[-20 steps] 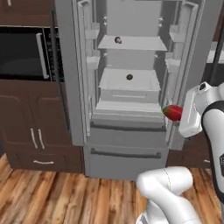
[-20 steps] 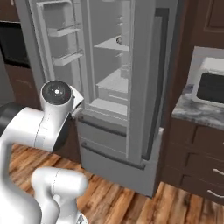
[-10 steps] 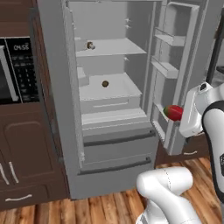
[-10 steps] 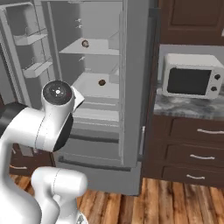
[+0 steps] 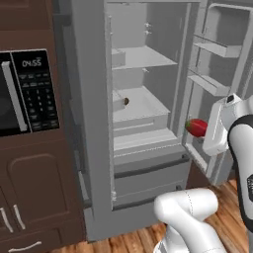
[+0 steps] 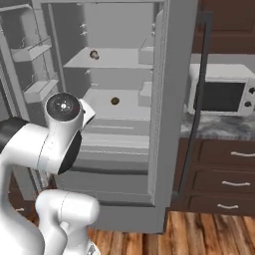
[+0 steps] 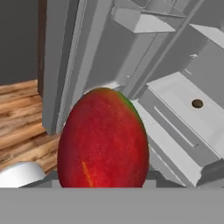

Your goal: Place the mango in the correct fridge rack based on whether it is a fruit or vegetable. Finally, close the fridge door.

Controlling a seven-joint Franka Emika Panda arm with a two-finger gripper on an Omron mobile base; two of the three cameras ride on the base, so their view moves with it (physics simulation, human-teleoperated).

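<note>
The mango (image 5: 196, 127) is red with a green edge. My gripper (image 5: 203, 130) is shut on it, holding it in the air in front of the open fridge, level with the lower shelf (image 5: 143, 106). In the hand view the mango (image 7: 103, 140) stands large over my fingertips and hides them. The fridge door (image 5: 220, 79) with grey bins on its inner side stands open just behind the mango. From the right base view that fridge door (image 6: 174, 99) is seen nearly edge-on, with its long dark bar handle (image 6: 199, 99).
The other door (image 6: 30, 69) is open too. A small dark round thing (image 6: 115, 101) lies on the lower shelf and another (image 6: 94, 55) on the upper shelf. A microwave (image 6: 224, 97) sits on the counter to the right. Closed fridge drawers (image 5: 148, 180) are below, over wood floor.
The whole picture has shifted and the fridge looms larger, so the base has driven closer and sideways. The mango stays in my gripper at the same place relative to the arm.
</note>
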